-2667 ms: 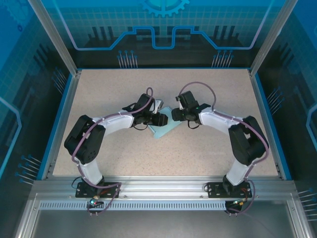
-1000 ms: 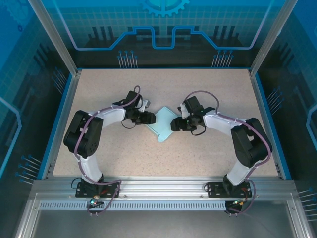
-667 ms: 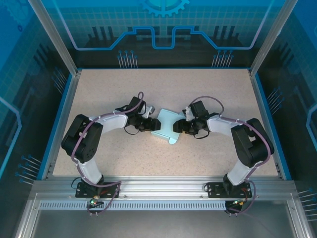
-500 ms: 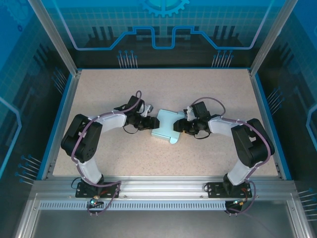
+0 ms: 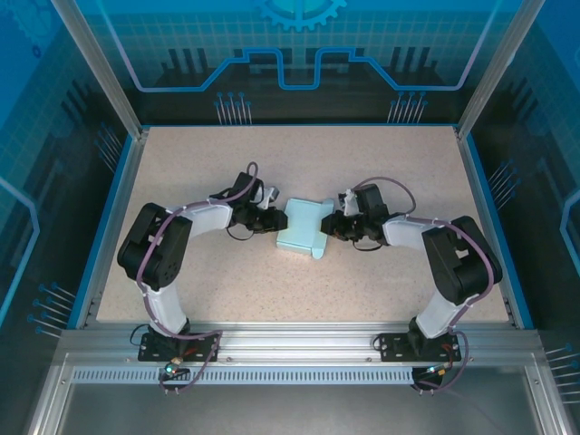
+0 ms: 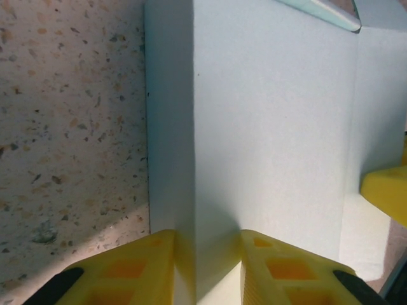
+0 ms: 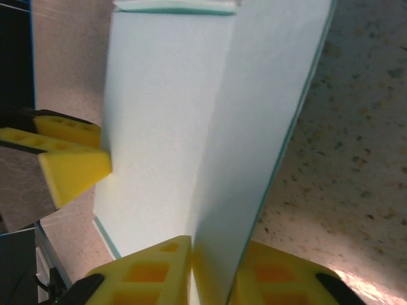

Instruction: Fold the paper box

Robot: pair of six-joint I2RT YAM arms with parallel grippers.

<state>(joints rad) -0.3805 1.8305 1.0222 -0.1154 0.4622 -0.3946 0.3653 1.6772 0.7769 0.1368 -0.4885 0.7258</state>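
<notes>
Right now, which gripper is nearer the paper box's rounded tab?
Right. The right gripper pinches the paper box wall beside the tab; the left gripper is still part open around the opposite wall.

paper box (image 5: 304, 228): pale blue | table (image 5: 362, 163): speckled beige | claw pads (image 6: 130, 270): yellow

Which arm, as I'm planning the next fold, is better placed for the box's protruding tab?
Right, probably. Both the left gripper and right gripper are at opposite walls of the paper box, but the tab juts from the near corner on the right gripper's side.
</notes>
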